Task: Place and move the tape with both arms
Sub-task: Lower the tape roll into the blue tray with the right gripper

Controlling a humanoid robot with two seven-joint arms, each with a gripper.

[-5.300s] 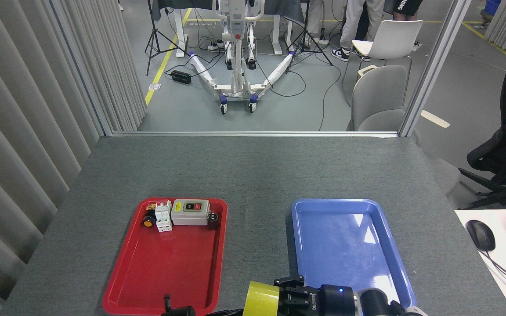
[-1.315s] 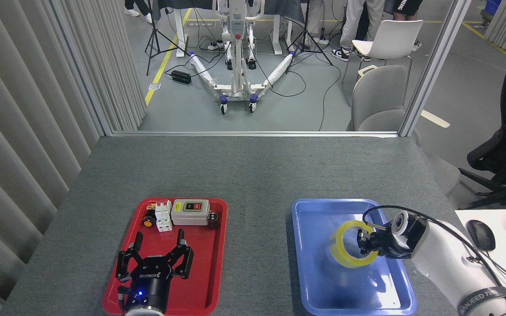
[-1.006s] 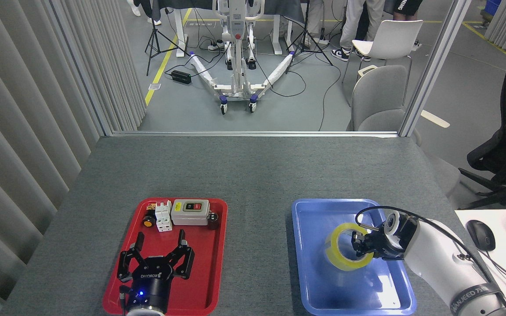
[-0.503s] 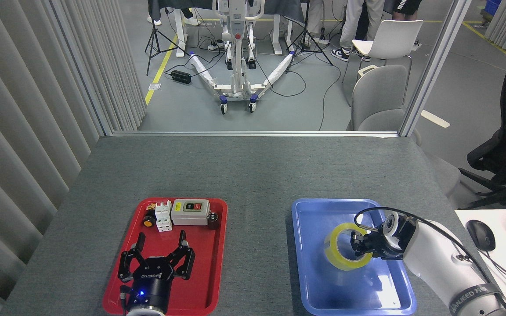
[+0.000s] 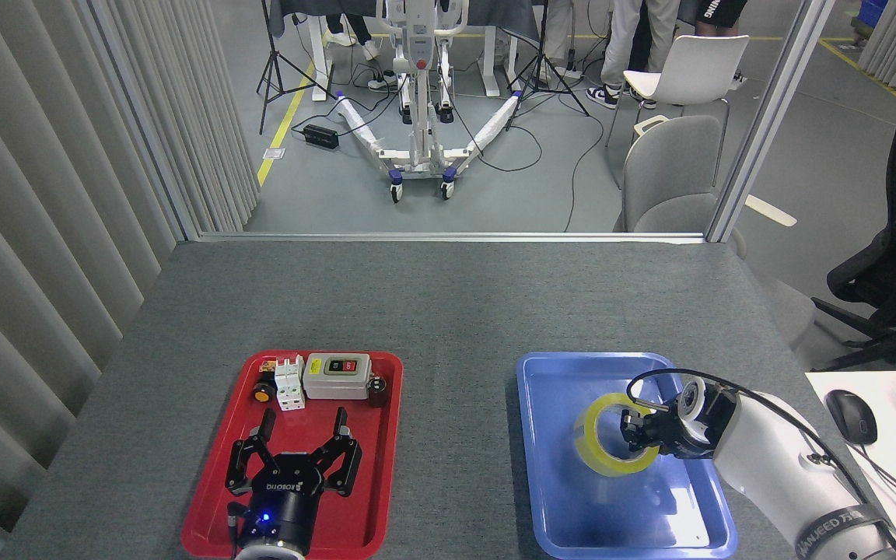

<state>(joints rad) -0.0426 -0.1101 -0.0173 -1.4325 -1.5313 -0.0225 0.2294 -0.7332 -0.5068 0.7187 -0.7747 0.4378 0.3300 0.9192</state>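
The right gripper [image 5: 635,434] is pinching the yellow tape [image 5: 607,435] and holding it on its edge inside the blue tray [image 5: 553,498]. The left gripper [image 5: 296,455] is hanging over the red tray [image 5: 211,505] with its fingers [image 5: 265,426] spread wide and nothing in them.

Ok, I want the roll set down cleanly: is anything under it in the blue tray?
Nothing visible is. The right claw grips the translucent yellow tape roll over the blue plastic tray, whose floor shows bare around it. The switches sit in the red plastic tray, just beyond the open left claw.
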